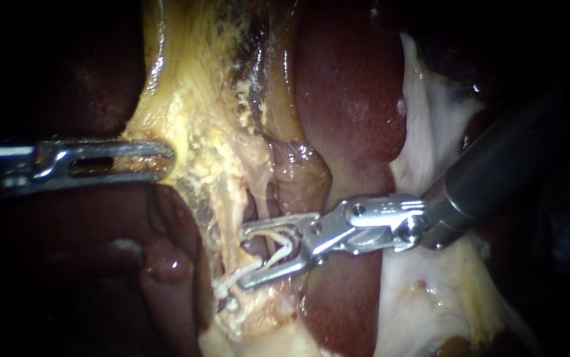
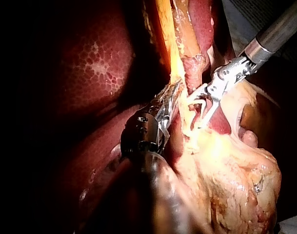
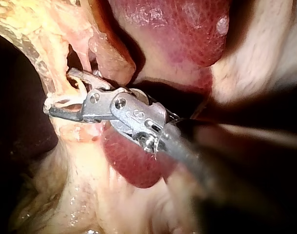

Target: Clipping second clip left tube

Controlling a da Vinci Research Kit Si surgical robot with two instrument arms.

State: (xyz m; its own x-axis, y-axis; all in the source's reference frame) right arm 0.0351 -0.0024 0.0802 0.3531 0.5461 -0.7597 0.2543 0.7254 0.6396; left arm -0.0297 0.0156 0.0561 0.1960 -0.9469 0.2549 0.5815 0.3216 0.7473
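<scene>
My right instrument (image 1: 243, 256) comes in from the right with its jaws open and straddling the left tube (image 1: 256, 247). A white clip (image 1: 284, 246) lies inside the jaws, around that tube. Another white clip (image 1: 231, 283) sits on the tissue just below the lower jaw's tip. My left instrument (image 1: 166, 160) has its jaws shut on the edge of the yellowish fatty tissue (image 1: 199, 99) and holds it taut to the left. The left wrist view shows my left instrument (image 2: 171, 96) on that yellow strand, with my right instrument (image 2: 194, 109) beside it. In the right wrist view my right instrument (image 3: 58, 92) spans the tube (image 3: 65, 95).
Dark red liver (image 1: 351, 99) lies behind and to the right of the tubes. Pale whitish tissue (image 1: 430, 132) runs down under the right shaft. A second pinkish tube (image 1: 284, 192) stands just right of the clipped one.
</scene>
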